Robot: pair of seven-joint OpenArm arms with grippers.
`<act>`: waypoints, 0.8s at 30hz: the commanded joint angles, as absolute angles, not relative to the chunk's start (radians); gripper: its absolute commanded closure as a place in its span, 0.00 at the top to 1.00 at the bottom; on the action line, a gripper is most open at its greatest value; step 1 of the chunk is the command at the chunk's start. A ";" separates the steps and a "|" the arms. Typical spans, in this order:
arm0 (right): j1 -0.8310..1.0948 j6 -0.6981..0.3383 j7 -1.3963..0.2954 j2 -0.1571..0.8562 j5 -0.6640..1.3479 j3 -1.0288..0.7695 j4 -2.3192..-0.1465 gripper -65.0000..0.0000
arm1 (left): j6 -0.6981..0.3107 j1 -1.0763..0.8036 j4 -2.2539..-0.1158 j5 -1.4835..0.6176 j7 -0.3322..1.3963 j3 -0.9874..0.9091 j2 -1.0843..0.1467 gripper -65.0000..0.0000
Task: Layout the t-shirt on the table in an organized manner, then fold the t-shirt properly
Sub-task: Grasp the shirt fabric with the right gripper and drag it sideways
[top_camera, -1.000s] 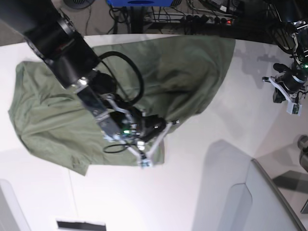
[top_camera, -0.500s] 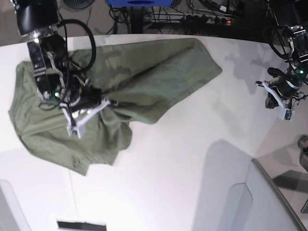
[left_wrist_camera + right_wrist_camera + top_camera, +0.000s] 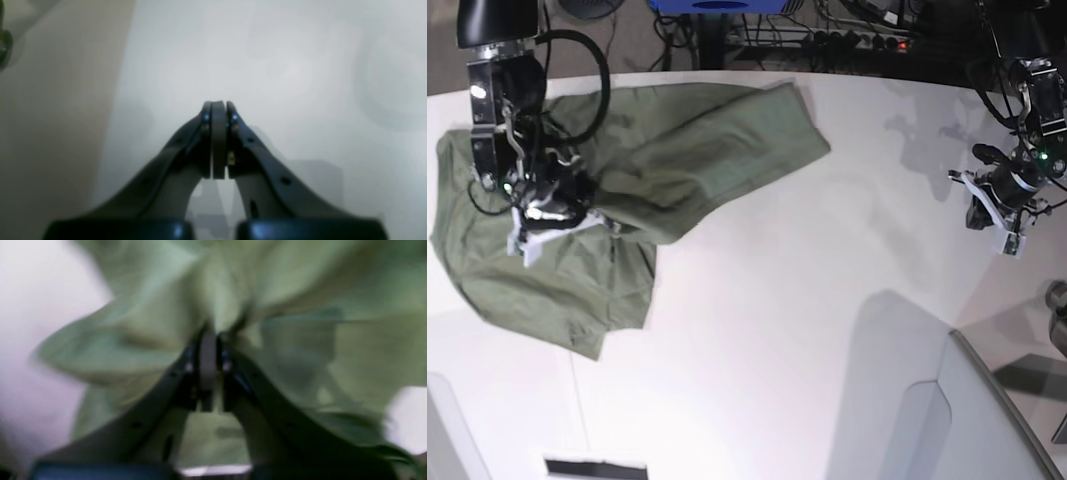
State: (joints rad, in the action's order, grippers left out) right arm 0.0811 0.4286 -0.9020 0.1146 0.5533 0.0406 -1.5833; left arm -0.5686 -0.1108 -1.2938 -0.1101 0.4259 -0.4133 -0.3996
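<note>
Olive-green cotton: one wrinkled t-shirt (image 3: 657, 150) bunches around the right gripper (image 3: 208, 340), whose jaws pinch its fabric. Over one white table (image 3: 807, 300), the left gripper (image 3: 218, 106) sits closed, empty.

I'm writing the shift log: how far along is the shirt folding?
Early. Nothing is finished: the t-shirt lies bunched and wrinkled on the table, not spread flat. In hand: the right claw is in the fabric, its tips close together in the blurred wrist view, handling a gathered part. The left claw is shut and empty, off to the side. Flattening and every fold remain.
</note>
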 commanded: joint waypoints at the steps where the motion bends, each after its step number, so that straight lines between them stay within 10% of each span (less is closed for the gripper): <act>1: 0.065 0.427 -0.917 0.107 0.556 0.036 -1.604 0.21 | -0.562 -0.101 -1.310 -0.120 0.406 -0.420 -0.418 0.00; 6: 0.061 0.383 -0.915 0.097 0.547 0.082 -1.696 0.52 | -0.562 -0.101 -1.310 -0.120 0.406 -0.420 -0.418 0.00; 17: -0.340 0.335 -0.759 0.174 0.496 0.615 -1.303 0.34 | -0.562 -0.104 -1.288 -0.120 0.406 -0.424 -0.418 0.00; 24: -0.433 0.335 -0.665 0.065 0.286 0.651 -0.954 0.55 | -0.562 -0.111 -1.262 -0.120 0.403 -0.426 -0.424 0.00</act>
State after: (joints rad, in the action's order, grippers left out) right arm -0.4068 0.3313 -0.6739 0.0708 0.2886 0.6563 -0.9405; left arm -0.5686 -0.1173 -1.2507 -0.1104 0.4210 -0.4191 -0.4038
